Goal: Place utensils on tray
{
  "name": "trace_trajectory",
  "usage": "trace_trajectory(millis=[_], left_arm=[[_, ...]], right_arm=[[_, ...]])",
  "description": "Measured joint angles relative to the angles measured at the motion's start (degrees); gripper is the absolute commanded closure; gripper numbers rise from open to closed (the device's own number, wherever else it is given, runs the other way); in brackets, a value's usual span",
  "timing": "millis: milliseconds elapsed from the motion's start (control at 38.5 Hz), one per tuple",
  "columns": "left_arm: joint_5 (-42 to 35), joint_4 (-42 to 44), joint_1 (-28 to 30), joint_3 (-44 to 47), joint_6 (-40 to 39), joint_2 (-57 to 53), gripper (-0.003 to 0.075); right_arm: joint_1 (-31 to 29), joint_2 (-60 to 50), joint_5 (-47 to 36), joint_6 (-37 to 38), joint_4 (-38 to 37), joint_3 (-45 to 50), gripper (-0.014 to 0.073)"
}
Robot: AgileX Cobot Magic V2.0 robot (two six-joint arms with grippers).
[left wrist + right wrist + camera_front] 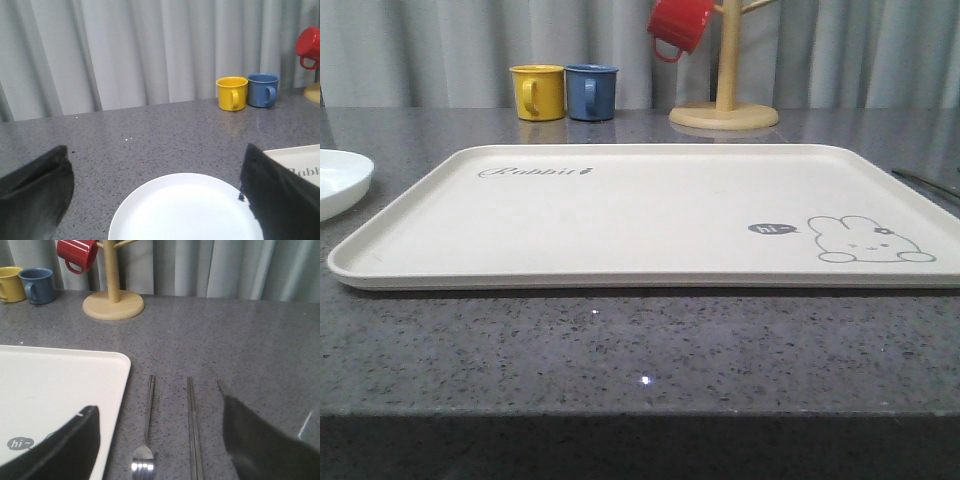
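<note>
Nothing placed: large cream rectangular tray [650, 215] bare; round white plate [185, 210], metal fork [146, 435], chopsticks [194, 435] remain on surface; both my jaws released.

Yellow mug [538, 92] beside blue mug [591, 92], red mug [678, 26] on wooden stand [724, 110]

Place: a pretend kitchen set up for a robot
Surface: grey speckled stone surface [640, 350]
Back: grey curtain [150, 50]
Kitchen things: 3 mugs [537, 91], wooden mug tree [112, 285]
</note>
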Motion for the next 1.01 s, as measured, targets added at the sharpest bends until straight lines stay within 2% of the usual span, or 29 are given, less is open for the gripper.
trace_trajectory(millis=[234, 389, 519, 882, 1012], left_arm=[[-0.6, 0.0, 0.0, -0.6, 0.0, 0.3, 0.0073], [3.7, -0.1, 0.0, -5.2, 0.0, 4.0, 0.0081], [13.0, -0.1, -1.8, -12.1, 0.0, 11.2, 0.0081], [39.8, -0.4, -13.9, -30.6, 0.0, 37.7, 0.0082], [47.3, -1.6, -15.5, -35.9, 0.8, 47.0, 0.0123]], right_arm=[[0.0, 0.0, 0.0, 0.0, 0.0, 0.0, 0.0013], [0.0, 0.0, 0.0, 0.0, 0.0, 0.0, 0.0013], [0.0, 0.0, 0.0, 0.0, 0.0, 0.0, 0.0013], [0.0, 0.0, 0.0, 0.0, 0.0, 0.0, 0.0013], [0.0, 0.0, 0.0, 0.0, 0.0, 0.0, 0.0013]])
